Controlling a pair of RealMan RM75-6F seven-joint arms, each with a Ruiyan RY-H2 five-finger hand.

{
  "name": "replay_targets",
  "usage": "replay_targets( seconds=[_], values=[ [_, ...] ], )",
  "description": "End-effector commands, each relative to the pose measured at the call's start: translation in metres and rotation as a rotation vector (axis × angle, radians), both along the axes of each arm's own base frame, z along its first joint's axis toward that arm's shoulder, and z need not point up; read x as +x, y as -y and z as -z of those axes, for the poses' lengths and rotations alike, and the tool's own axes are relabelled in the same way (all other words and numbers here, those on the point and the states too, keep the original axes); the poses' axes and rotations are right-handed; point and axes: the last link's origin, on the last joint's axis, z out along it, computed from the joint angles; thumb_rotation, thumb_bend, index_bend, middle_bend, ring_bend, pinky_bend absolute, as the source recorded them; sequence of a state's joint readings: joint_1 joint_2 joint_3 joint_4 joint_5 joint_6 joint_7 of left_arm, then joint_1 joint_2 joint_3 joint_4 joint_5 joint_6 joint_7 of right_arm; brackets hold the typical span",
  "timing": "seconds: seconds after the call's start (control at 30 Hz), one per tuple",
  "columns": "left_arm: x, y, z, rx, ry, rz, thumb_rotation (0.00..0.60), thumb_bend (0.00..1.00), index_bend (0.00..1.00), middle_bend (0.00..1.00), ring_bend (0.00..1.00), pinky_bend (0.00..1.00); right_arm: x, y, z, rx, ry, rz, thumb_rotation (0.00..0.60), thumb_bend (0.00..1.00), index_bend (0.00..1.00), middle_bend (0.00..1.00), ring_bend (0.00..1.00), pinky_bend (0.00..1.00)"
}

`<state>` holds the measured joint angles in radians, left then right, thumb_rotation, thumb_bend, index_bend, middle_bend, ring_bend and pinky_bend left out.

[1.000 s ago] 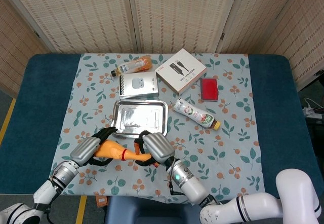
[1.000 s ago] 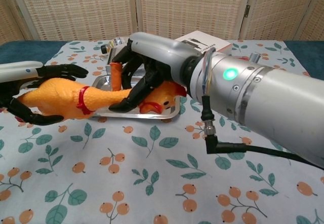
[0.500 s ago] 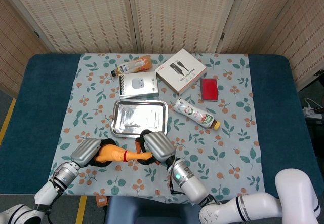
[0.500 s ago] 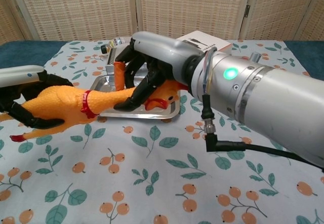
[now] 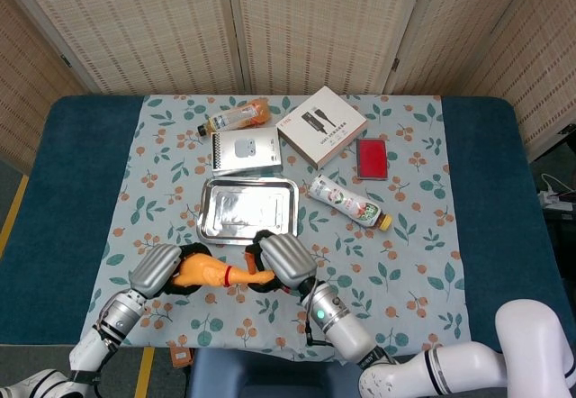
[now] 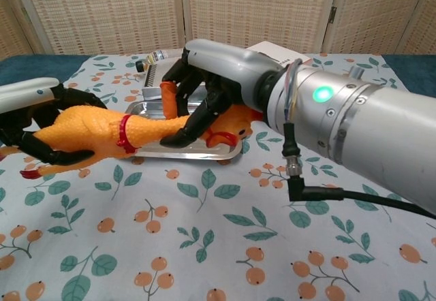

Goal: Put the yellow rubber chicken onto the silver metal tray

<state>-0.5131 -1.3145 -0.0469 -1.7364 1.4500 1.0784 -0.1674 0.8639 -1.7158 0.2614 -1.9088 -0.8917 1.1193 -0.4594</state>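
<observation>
Head view, one rubber chicken (image 5: 211,273), one tray (image 5: 247,210), two bottles (image 5: 349,202)

Silver metal tray (image 5: 247,210): its flat bed lies bare, open from above
Near edge of tray: left hand (image 5: 155,268), yellow rubber chicken (image 5: 211,272) and right hand (image 5: 284,257) stretch across just in front of it, closing that side
Far edge of tray: grey spiral-bound notebook (image 5: 245,152) sits just beyond
Right of tray: floral-labelled plastic bottle (image 5: 348,202) lies slantwise nearby
Left of tray: leaf-patterned tablecloth (image 5: 157,191) runs bare to the blue table edge
</observation>
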Motion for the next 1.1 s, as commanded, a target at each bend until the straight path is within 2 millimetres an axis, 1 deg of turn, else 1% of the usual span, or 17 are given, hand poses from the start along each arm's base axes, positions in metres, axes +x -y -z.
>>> replay_targets(
  seconds=[0.03,0.07,0.13,0.17,0.2,0.23,0.3,0.33,0.4,0.43,0.57,0.73,0.97,1.0,1.03,1.07,1.1],
  values=[
    [-0.001,0.002,0.001,-0.022,-0.015,-0.005,0.6,0.84,0.83,0.82,0.95,1.0,0.0,0.0,0.0,0.001,-0.001,0.0,0.6,0.34,0.93,0.66,0.79,1.0],
    [0.001,0.002,0.001,-0.026,0.0,-0.007,0.6,0.82,0.82,0.82,0.94,1.0,0.0,-0.001,0.0,0.001,-0.001,0.0,0.6,0.34,0.93,0.66,0.79,1.0],
    [0.004,0.003,0.001,-0.02,0.043,0.004,0.6,0.74,0.78,0.8,0.84,0.98,0.0,-0.001,-0.001,-0.001,-0.001,0.0,0.6,0.34,0.93,0.66,0.79,1.0],
    [0.002,0.005,0.002,-0.027,0.042,0.019,0.6,0.67,0.7,0.73,0.73,0.92,0.0,-0.001,-0.001,-0.002,-0.001,0.0,0.6,0.34,0.93,0.66,0.79,1.0],
    [0.0,0.008,0.003,-0.064,0.03,0.031,0.6,0.61,0.54,0.59,0.56,0.78,0.0,-0.001,-0.002,-0.004,-0.002,-0.001,0.6,0.34,0.93,0.66,0.79,1.0],
    [-0.002,0.009,0.004,-0.101,0.024,0.03,0.6,0.55,0.33,0.39,0.36,0.58,0.0,-0.001,-0.002,-0.004,-0.002,0.0,0.6,0.34,0.93,0.66,0.79,1.0],
    [-0.002,0.01,0.003,-0.174,0.024,0.017,0.6,0.48,0.05,0.08,0.07,0.26,0.0,-0.001,-0.002,-0.004,-0.002,0.0,0.6,0.34,0.93,0.66,0.79,1.0],
    [-0.002,0.009,0.001,-0.189,0.029,0.014,0.6,0.45,0.0,0.01,0.01,0.16,0.0,-0.001,-0.002,-0.005,-0.004,-0.001,0.6,0.34,0.93,0.66,0.79,1.0],
    [-0.001,0.007,-0.003,-0.189,0.054,0.013,0.6,0.4,0.0,0.0,0.0,0.07,-0.001,-0.002,-0.002,-0.004,-0.007,-0.002,0.6,0.34,0.93,0.66,0.79,1.0],
    [-0.001,0.006,-0.004,-0.187,0.064,0.013,0.6,0.39,0.0,0.0,0.0,0.05,-0.001,-0.002,-0.002,-0.003,-0.009,-0.002,0.6,0.34,0.93,0.66,0.79,1.0],
    [-0.003,0.006,-0.007,-0.189,0.055,0.019,0.6,0.35,0.0,0.0,0.0,0.02,-0.002,-0.001,-0.001,0.0,-0.015,0.003,0.6,0.35,0.93,0.66,0.79,1.0],
    [-0.002,0.005,-0.007,-0.177,0.058,0.02,0.6,0.36,0.0,0.0,0.0,0.02,-0.002,-0.002,-0.001,0.003,-0.016,0.003,0.6,0.35,0.93,0.66,0.79,1.0],
    [-0.002,0.005,-0.006,-0.166,0.063,0.014,0.6,0.36,0.08,0.0,0.0,0.12,-0.001,-0.001,-0.002,-0.002,-0.015,0.003,0.6,0.35,0.93,0.66,0.79,1.0],
    [-0.002,0.004,-0.007,-0.157,0.068,0.015,0.6,0.36,0.11,0.0,0.0,0.16,-0.001,-0.001,-0.002,-0.003,-0.016,0.003,0.6,0.35,0.93,0.66,0.79,1.0],
    [-0.002,0.003,-0.007,-0.146,0.074,0.015,0.6,0.37,0.15,0.04,0.03,0.22,-0.001,-0.001,-0.002,-0.004,-0.017,0.003,0.6,0.35,0.93,0.66,0.79,1.0],
    [-0.002,0.002,-0.008,-0.132,0.079,0.011,0.6,0.39,0.21,0.11,0.08,0.28,-0.002,-0.001,-0.002,-0.004,-0.017,0.004,0.6,0.35,0.93,0.66,0.79,1.0],
    [-0.002,0.002,-0.007,-0.121,0.08,0.006,0.6,0.43,0.32,0.24,0.2,0.42,-0.002,0.0,-0.002,-0.005,-0.018,0.004,0.6,0.35,0.93,0.66,0.79,1.0]
  ],
)
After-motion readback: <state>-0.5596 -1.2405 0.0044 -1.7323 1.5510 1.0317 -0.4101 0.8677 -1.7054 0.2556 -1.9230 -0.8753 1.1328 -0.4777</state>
